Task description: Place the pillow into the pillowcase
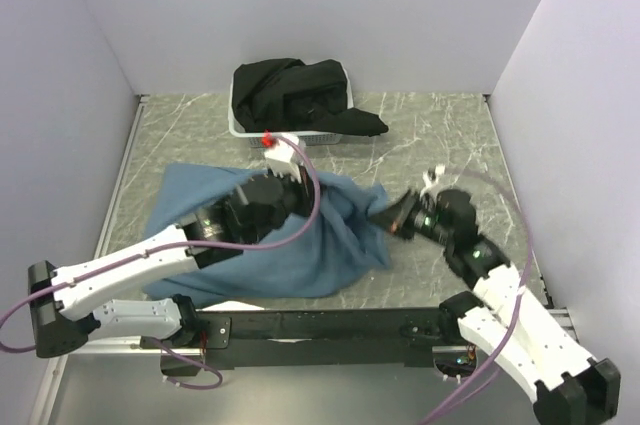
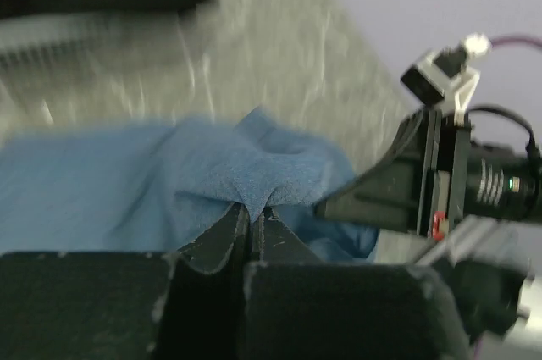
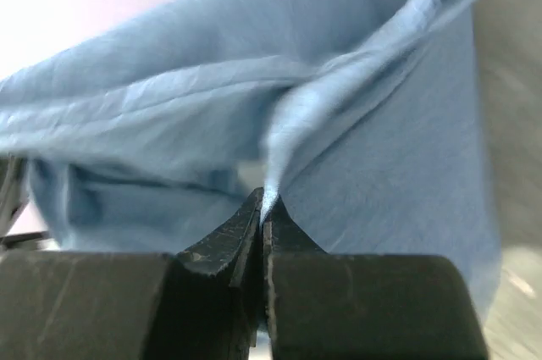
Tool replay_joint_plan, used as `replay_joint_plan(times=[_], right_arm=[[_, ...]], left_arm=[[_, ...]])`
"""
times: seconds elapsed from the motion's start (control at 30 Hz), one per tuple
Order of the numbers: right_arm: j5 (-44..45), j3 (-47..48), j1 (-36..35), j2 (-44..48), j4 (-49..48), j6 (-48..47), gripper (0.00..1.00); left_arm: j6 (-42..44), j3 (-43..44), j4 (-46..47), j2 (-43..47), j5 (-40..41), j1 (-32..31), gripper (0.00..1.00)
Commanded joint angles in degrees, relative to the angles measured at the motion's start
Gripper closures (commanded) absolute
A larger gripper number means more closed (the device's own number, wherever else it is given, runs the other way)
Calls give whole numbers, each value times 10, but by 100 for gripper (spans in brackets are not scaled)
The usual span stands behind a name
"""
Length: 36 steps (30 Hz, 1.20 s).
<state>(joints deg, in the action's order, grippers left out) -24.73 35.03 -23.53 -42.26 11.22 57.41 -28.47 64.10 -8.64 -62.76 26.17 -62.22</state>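
Both of my end effectors are clamped on the pillowcase (image 1: 300, 255). My left end effector (image 2: 254, 218) has its jaws pressed together over a raised fold of the blue cloth. My right end effector (image 3: 265, 205) pinches a thin ridge of the same cloth, its jaws all but together. From above, the right one meets the sack at its right-hand corner, and my left arm lies across the sack from the near left. The left wrist view shows the two pinch points close beside each other.

The pillowcase lies on the worktop (image 1: 440, 135), left of centre, rumpled, running from the far left towards the near right. At the far side sits a white basket (image 1: 238, 127) with a black cloth (image 1: 295, 90) heaped in it and spilling over to the right, well apart from the sack.

I see no cream pillow in any view. The sack looks fuller than flat cloth would, so I judge the pillow may be inside it, but I cannot tell, and my left arm hides much of the middle. I also cannot make out where the opening is. If the pillow is in, what is left is pulling the cloth straight over its corners and letting go. If not, the whole stuffing is yet to do.
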Motion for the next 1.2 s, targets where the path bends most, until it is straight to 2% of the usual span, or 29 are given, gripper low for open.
replay_joint_plan(times=[0.0,0.17,0.27,0.33,0.43,0.5,0.67,0.83,1.0,1.17], right_arm=[[29,-123,0,94,3,-21,94],[75,-176,-1,229,91,-20,89],[107,-161,-2,268,149,-47,79],[135,-132,-1,282,170,-69,70],[165,-72,0,285,188,-101,66],[182,-24,-1,265,196,-127,66],[100,-9,-7,222,146,-146,71],[82,-93,-42,255,108,-129,76],[58,-180,-77,282,45,-93,82],[67,-208,-121,256,-26,-75,82]], left_arm=[[-120,-48,61,50,-88,4,99],[-129,-24,-30,107,-64,7,99],[-128,-13,-72,140,-57,8,98],[-114,-18,-89,159,-94,9,96],[-97,-21,-109,149,-165,9,93],[-102,-28,-107,132,-193,9,91],[-117,-39,-77,70,-237,9,91],[-135,-34,-60,24,-248,9,91],[-157,-52,-47,15,-256,8,92],[-172,-62,-44,10,-264,8,92]])
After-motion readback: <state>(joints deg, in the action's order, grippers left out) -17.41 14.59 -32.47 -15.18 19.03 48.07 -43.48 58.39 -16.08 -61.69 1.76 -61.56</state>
